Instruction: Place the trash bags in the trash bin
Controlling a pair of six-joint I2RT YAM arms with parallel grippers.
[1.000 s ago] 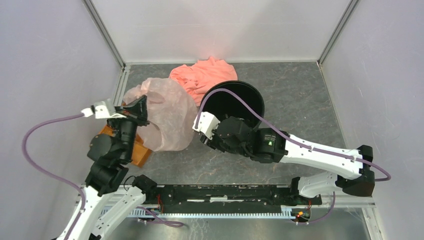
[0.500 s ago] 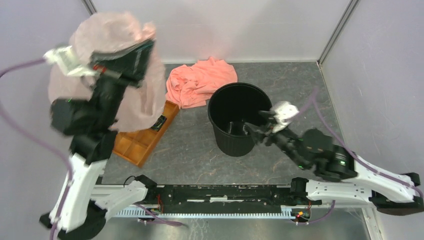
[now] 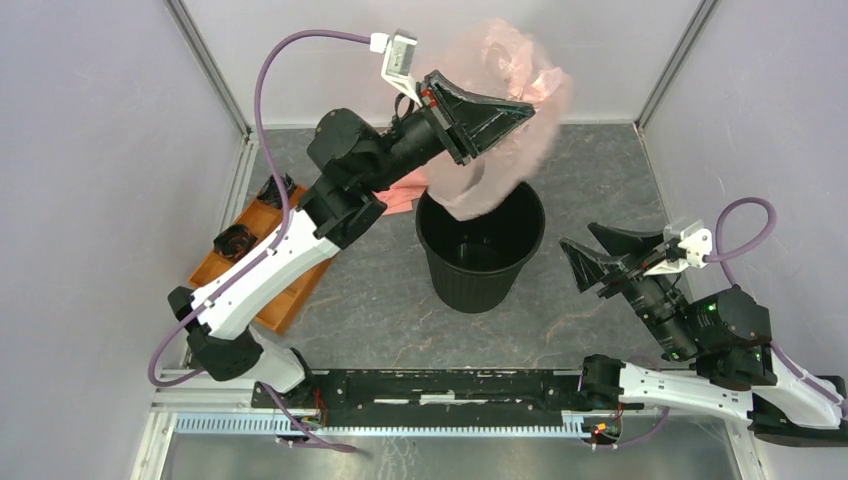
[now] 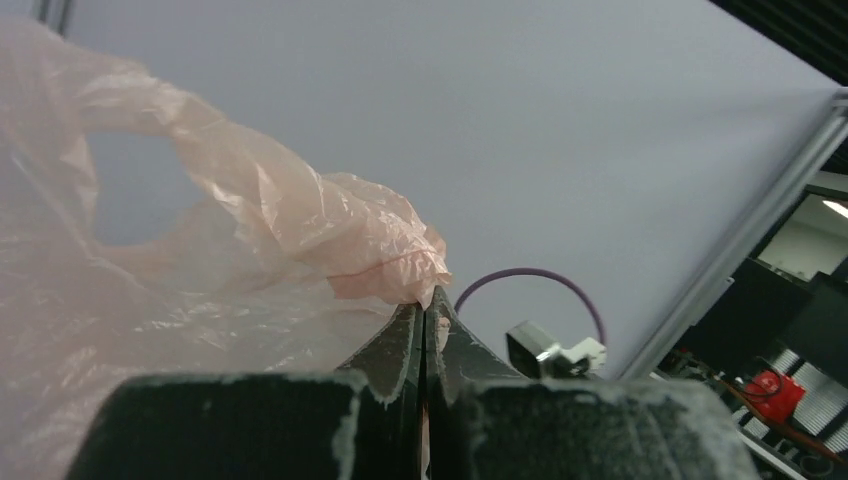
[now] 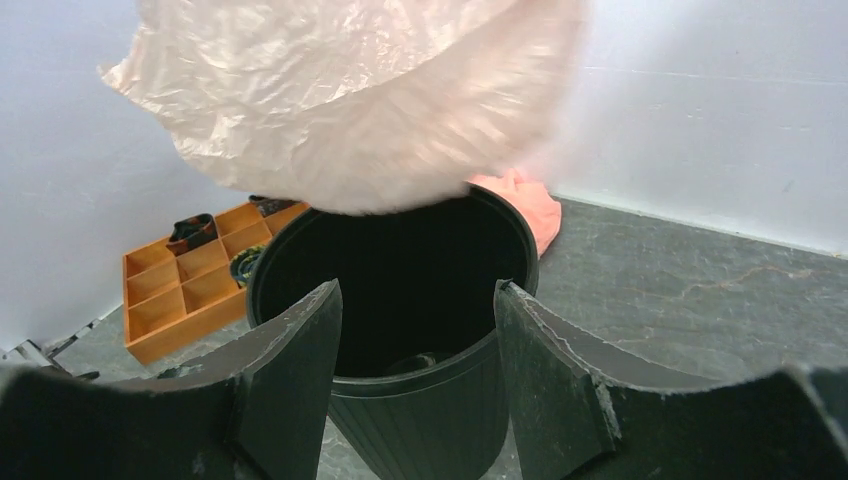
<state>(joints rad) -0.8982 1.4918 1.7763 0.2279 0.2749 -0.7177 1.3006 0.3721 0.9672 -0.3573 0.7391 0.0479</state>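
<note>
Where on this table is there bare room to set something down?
Bare table lies right of the trash bin toward the right wall, and between it and the arm bases. Crowded: orange tray left, cloth behind the bin.

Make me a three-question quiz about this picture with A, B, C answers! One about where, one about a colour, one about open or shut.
1. Where is the trash bag?
A) in the air over the trash bin
B) under the bin
C) squashed at the bin's bottom

2. What colour is the compartment tray?
A) blue
B) orange
C) green

3. How is the right end effector?
A) shut on the bag
B) shut on the bin's rim
C) open, holding nothing

Answers:
1 A, the left end effector pinches it above the bin's mouth.
2 B, its walls are orange.
3 C, a gap shows between its fingers.
</note>
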